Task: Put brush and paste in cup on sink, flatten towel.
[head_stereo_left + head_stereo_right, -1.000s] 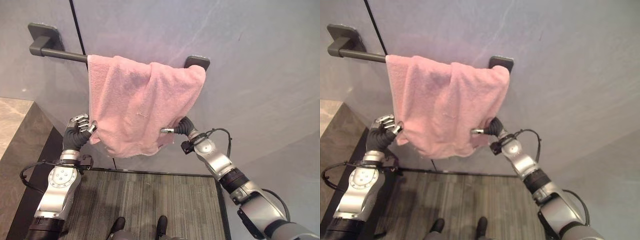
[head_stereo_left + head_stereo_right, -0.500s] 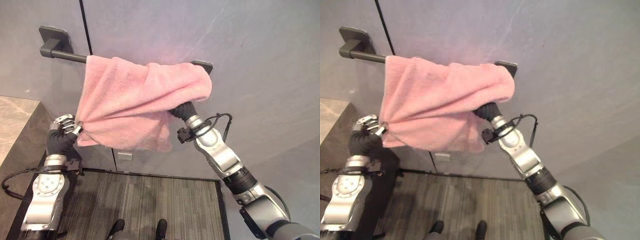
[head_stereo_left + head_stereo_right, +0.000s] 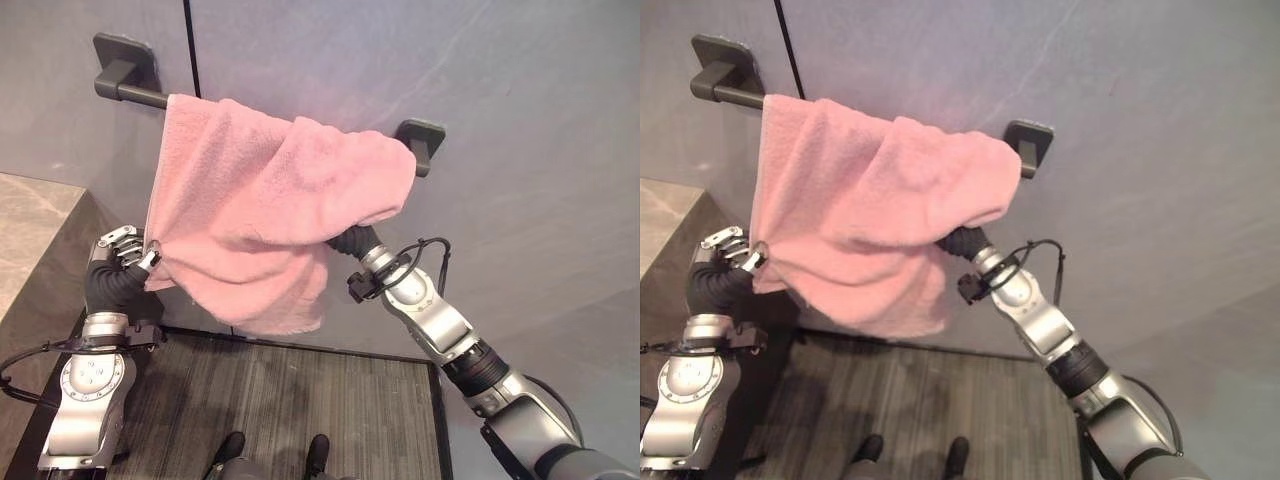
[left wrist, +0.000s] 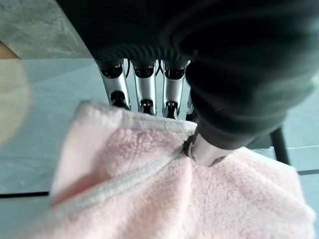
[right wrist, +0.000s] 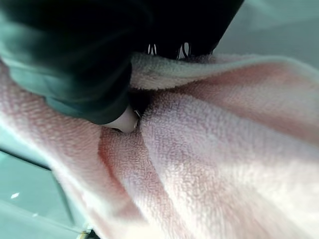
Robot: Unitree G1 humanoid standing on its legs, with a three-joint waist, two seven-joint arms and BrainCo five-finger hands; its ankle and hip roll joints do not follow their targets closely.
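Grey wall panels fill the background, with a dark towel bar fixed across them and striped flooring below. At the far left a stone counter edge comes in.

Starting on that side, we have our left hand pinching the lower left corner of the pink towel; in the left wrist view the thumb and fingers close on the hem. The towel hangs over the bar, its long axis along the bar, bunched and creased toward the right bracket.

Further right, our right hand goes under the towel's right lower edge; in the right wrist view its thumb presses into cloth, so we judge it closed on the fabric, though its fingers are mostly hidden.

We judge the flattening turns on pulling the two held edges apart along the bar, the right hand being nearer the bunched part.

We see no brush, paste or cup
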